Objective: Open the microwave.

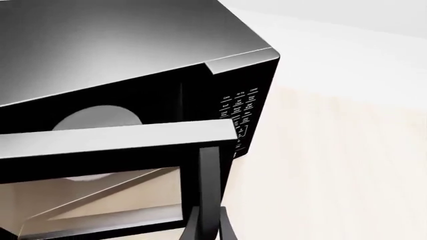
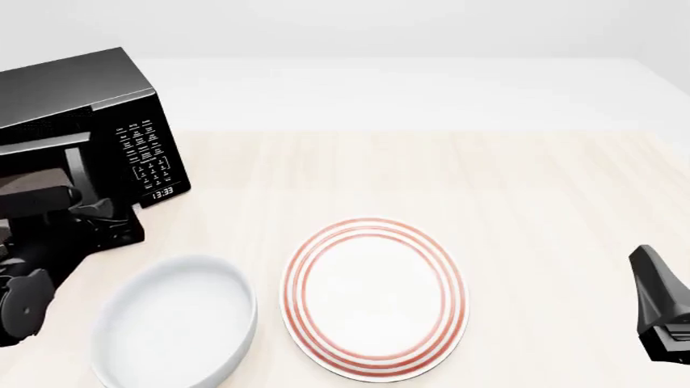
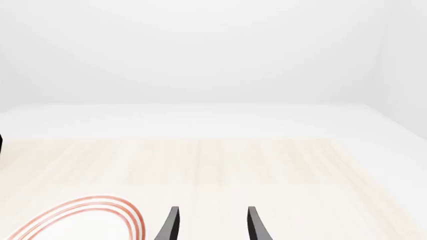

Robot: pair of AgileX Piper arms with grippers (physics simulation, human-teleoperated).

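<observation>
The microwave (image 2: 103,97), a black box, stands at the table's far left. Its white-labelled keypad (image 2: 145,158) and small clock (image 2: 161,192) face the arms. The windowed door (image 1: 113,147) is swung partly open, so the pale turntable (image 1: 97,120) shows inside. My left gripper (image 1: 209,215) is shut on the door's free vertical edge, with a finger on each side of it. In the front view that gripper (image 2: 95,212) sits just in front of the keypad corner. My right gripper (image 3: 212,222) hangs open and empty over the table near the right edge (image 2: 660,307).
A white bowl (image 2: 173,323) sits near the front left, close under the left arm. Beside it at the centre lies a white plate with red rings (image 2: 374,295), whose rim also shows in the right wrist view (image 3: 100,210).
</observation>
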